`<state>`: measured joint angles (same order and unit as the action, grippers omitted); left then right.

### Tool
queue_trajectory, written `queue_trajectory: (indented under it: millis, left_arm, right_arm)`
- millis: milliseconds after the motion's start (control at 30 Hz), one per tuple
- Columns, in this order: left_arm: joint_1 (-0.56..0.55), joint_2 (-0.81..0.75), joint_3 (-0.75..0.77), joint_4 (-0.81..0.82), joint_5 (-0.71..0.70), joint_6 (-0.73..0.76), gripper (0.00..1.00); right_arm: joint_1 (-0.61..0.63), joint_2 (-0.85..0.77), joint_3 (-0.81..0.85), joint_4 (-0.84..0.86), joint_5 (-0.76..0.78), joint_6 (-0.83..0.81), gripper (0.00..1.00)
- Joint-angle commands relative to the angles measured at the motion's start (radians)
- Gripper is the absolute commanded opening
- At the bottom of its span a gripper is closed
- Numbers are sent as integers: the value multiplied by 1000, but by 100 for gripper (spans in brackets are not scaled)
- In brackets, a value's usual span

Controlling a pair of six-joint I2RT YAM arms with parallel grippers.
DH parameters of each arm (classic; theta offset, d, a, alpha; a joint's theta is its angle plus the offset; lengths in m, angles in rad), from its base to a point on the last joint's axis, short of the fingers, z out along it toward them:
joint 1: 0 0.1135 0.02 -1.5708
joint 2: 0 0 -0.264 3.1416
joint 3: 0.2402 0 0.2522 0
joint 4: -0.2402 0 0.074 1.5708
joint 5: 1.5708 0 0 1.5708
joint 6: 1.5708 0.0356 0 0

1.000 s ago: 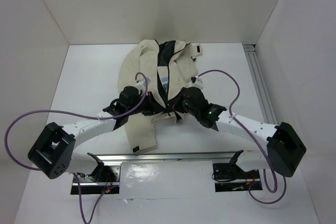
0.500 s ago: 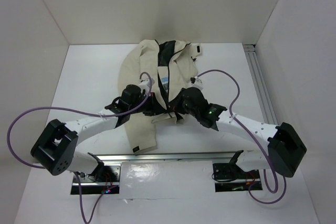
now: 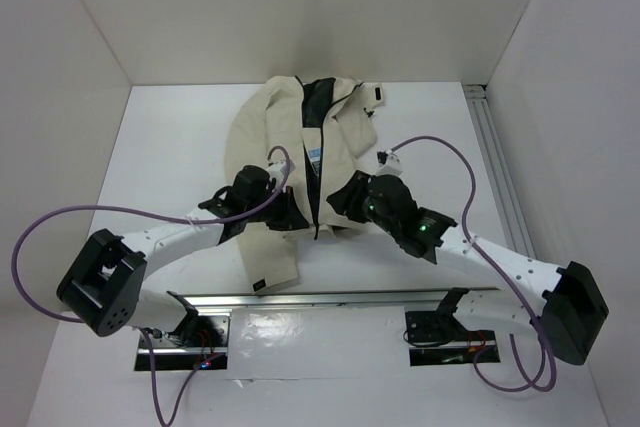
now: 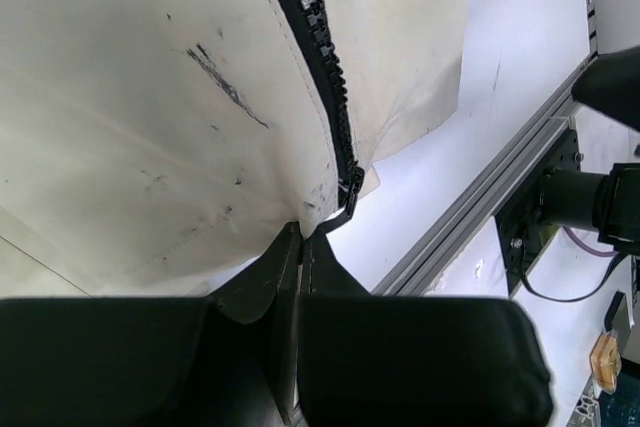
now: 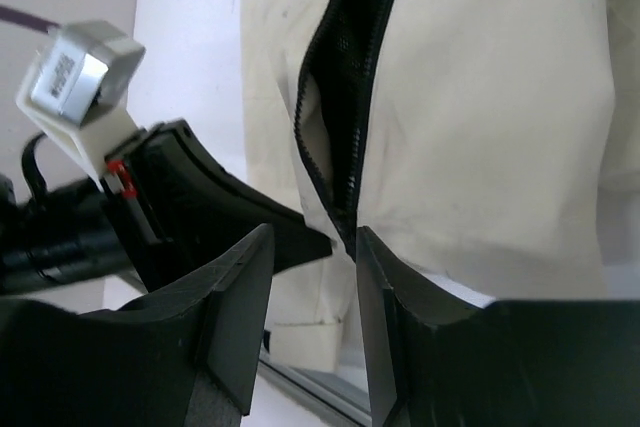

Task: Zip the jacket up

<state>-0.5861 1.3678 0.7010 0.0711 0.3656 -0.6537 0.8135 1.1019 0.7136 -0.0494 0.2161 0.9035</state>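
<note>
While the jacket (image 3: 262,137) lies flat mid-table (image 3: 170,147), collar (image 3: 318,92) away from the arms, the left gripper (image 4: 302,239) is pinched tight on the hem (image 4: 200,262) right beside the zipper (image 4: 322,67) foot, and the right gripper (image 5: 312,239) stands fingers apart, holding nothing, that foot showing in the gap. The slider (image 4: 350,190) sits at the very bottom. The zipper runs straight away from both arms toward the collar, so I'd say the right arm should take the slider and draw it away from the bases
</note>
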Motion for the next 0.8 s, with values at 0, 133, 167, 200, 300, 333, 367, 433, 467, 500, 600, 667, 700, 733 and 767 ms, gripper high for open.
queue_trajectory:
  millis: [0, 133, 167, 200, 300, 333, 367, 433, 467, 500, 600, 667, 700, 733, 767]
  left_arm:
    - [-4, -33, -3, -17, 44, 17, 0]
    - [-4, -33, -3, -17, 44, 26, 0]
    - [-4, -33, -3, -17, 44, 26, 0]
    - [-4, -33, -3, -17, 44, 26, 0]
    - [-4, -33, 6, -17, 44, 26, 0]
    - [-4, -33, 6, -17, 44, 26, 0]
    - [-4, -33, 6, -17, 44, 26, 0]
    - [-4, -33, 6, -17, 44, 26, 0]
    - [-4, -33, 6, -17, 44, 26, 0]
    - [-4, -33, 6, -8, 55, 26, 0]
    - [-4, -33, 6, -8, 55, 26, 0]
    - [-4, -33, 6, -8, 55, 26, 0]
    - [-4, -33, 6, -8, 55, 26, 0]
    - [-4, -33, 6, -8, 55, 26, 0]
    - [-4, -33, 6, -8, 55, 26, 0]
  right_arm:
    - [30, -60, -58, -44, -56, -52, 46]
    - [96, -45, -126, 17, -95, -52, 51]
    - [107, -12, -126, 37, -95, -52, 51]
    - [107, 12, -137, 51, -104, -52, 51]
    - [147, 99, -111, 75, -104, -63, 52]
    - [156, 114, -102, 86, -95, -74, 52]
    - [156, 130, -86, 86, -84, -74, 52]
    - [165, 160, -74, 86, -84, -74, 52]
    - [165, 170, -74, 86, -69, -74, 52]
    - [165, 185, -74, 86, -69, -83, 52]
    - [165, 222, -46, 108, -60, -93, 52]
    - [165, 242, -34, 108, -60, -104, 52]
    - [165, 251, -22, 108, -60, -104, 52]
    - [165, 263, -22, 108, -60, -104, 52]
    - [165, 263, -11, 118, -51, -104, 52]
